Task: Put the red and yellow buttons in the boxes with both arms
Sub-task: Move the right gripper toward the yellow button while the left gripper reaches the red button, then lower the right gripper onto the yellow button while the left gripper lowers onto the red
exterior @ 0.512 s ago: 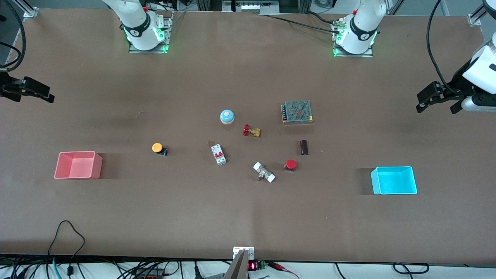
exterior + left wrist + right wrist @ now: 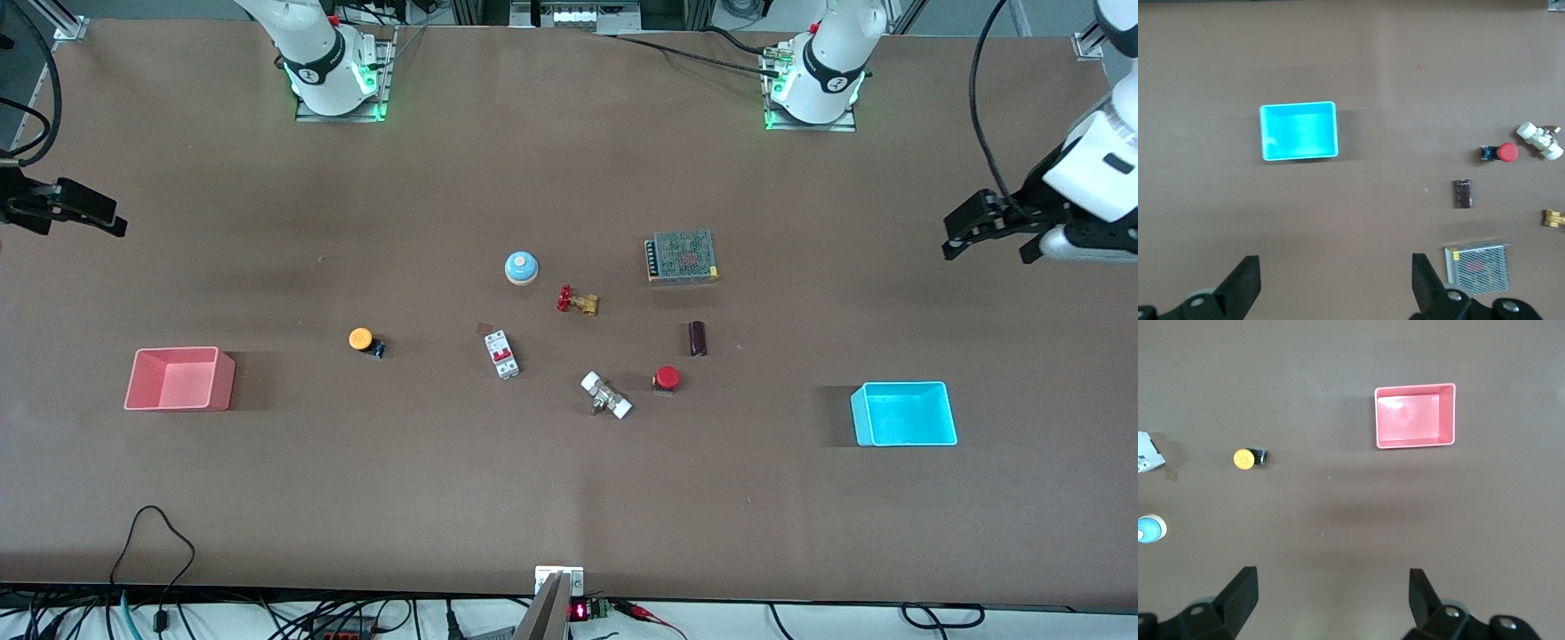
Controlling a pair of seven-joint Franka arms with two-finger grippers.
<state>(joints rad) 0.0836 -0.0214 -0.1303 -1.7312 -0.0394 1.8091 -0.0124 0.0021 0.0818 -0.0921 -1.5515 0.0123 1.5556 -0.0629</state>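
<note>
Hovering with fingers spread wide, the left gripper (image 2: 1331, 287) hangs over bare table by the cyan plastic bin (image 2: 904, 413); the right gripper (image 2: 1331, 603), equally spread, hangs by the pink-red plastic bin (image 2: 178, 379).

Light: even, bright, from overhead; brown worktop (image 2: 569, 498) matte, without hot spots.
Shadows: soft dark patch beside pink-red bin (image 2: 180, 379), toward table middle; similar patch beside cyan bin (image 2: 904, 413); faint broad smudges on worktop under both raised arms.
Glow: green lamps at both arm bases along top edge.
Colour: cyan bin oversaturated, inner walls washed out.
Focus: front view crisp; left wrist view soft, red button (image 2: 1506, 153) slightly blurred; right wrist view somewhat sharper.
</note>
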